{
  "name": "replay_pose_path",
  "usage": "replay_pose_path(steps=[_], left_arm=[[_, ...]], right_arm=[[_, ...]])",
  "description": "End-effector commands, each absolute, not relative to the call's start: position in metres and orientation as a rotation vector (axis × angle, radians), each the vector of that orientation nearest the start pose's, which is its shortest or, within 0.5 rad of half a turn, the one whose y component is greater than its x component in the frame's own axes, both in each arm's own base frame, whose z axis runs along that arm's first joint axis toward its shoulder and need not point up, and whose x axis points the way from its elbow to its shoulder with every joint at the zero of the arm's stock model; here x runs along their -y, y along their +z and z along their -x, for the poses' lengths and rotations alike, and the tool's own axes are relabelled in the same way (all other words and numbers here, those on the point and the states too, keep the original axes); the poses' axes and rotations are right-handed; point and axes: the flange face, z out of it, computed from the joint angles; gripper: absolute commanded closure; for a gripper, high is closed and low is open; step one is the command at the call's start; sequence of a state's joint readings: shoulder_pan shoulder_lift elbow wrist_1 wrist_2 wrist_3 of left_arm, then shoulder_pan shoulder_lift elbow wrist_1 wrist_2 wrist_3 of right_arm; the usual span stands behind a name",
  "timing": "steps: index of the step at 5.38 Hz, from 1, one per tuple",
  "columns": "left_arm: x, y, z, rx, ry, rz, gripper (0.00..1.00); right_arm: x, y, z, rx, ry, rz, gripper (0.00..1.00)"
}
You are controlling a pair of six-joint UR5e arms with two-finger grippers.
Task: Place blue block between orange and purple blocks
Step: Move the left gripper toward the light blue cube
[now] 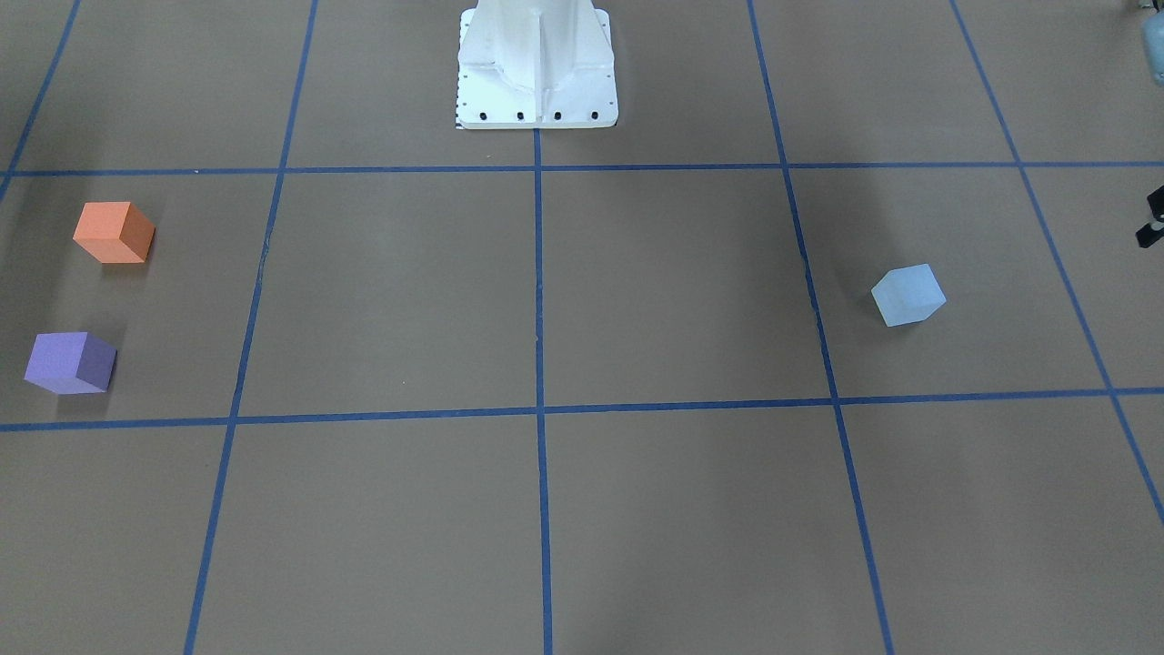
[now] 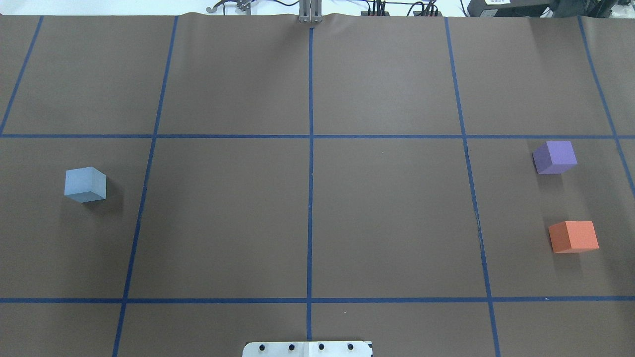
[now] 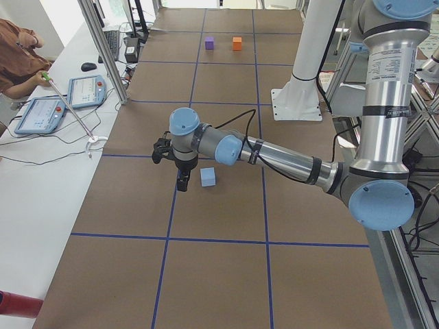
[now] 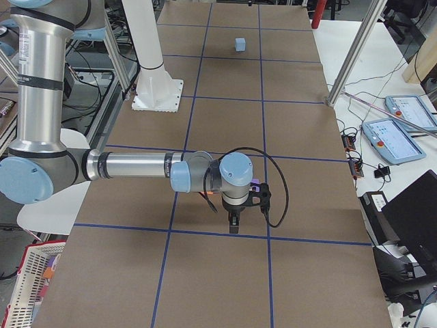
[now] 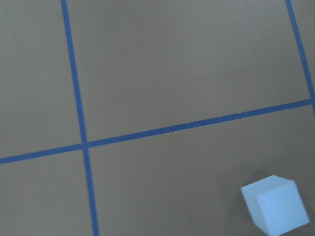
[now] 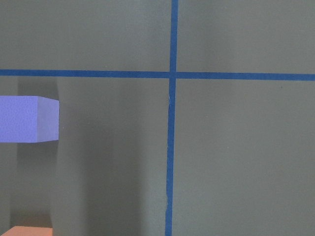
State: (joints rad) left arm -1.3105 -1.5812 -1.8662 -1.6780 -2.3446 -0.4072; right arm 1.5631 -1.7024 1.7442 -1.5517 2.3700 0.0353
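The worktop (image 2: 223, 223) is carrying a brown covering divided by blue tape lines (image 2: 310, 198) into a grid. The blue block (image 2: 85, 184) is resting flat on the robot's left side of the worktop, inside one grid cell and clear of the tape.

The orange block (image 2: 573, 236) and the purple block (image 2: 554, 157) are sitting together in one cell on the robot's right side, well apart from the blue block. The orange block is lying nearer the robot's white base plate (image 1: 536, 64). The purple block is lying farther out. The two are standing apart, not touching.

In the left side view, the left claw (image 3: 181, 184) is pointing down at the worktop just beside the blue block, on the side away from the robot. The left wrist camera is showing the blue block in its lower right corner. This claw is wide open, and it is gripping nothing visible.

In the right side view, the right claw (image 4: 233, 224) is pointing down close to the purple block, which the wrist is partly hiding. This claw is wide open too. The right wrist camera is showing the purple block at its left edge and the orange block at its bottom left corner.
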Motion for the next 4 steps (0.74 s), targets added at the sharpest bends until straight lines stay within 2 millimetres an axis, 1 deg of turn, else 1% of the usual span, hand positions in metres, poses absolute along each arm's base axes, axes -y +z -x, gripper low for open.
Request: replay_pose_path(steps=[1, 2, 3, 4], left_arm=[[0.484, 0.479, -0.139, -0.850, -0.158, -0.078, 0.00], [0.473, 0.481, -0.188, -0.807, -0.212, -0.069, 0.00], [0.462, 0.483, -0.226, -0.788, -0.224, -0.093, 0.00], [0.458, 0.493, -0.240, -0.787, -0.215, -0.082, 0.00]], right_arm=[[0.440, 0.631, -0.059, 0.800, 0.000, -0.042, 0.00], [0.440, 0.632, -0.059, 0.800, 0.001, -0.040, 0.00], [0.440, 0.632, -0.059, 0.798, 0.001, -0.039, 0.00], [0.441, 0.632, -0.059, 0.798, 0.001, -0.039, 0.00]])
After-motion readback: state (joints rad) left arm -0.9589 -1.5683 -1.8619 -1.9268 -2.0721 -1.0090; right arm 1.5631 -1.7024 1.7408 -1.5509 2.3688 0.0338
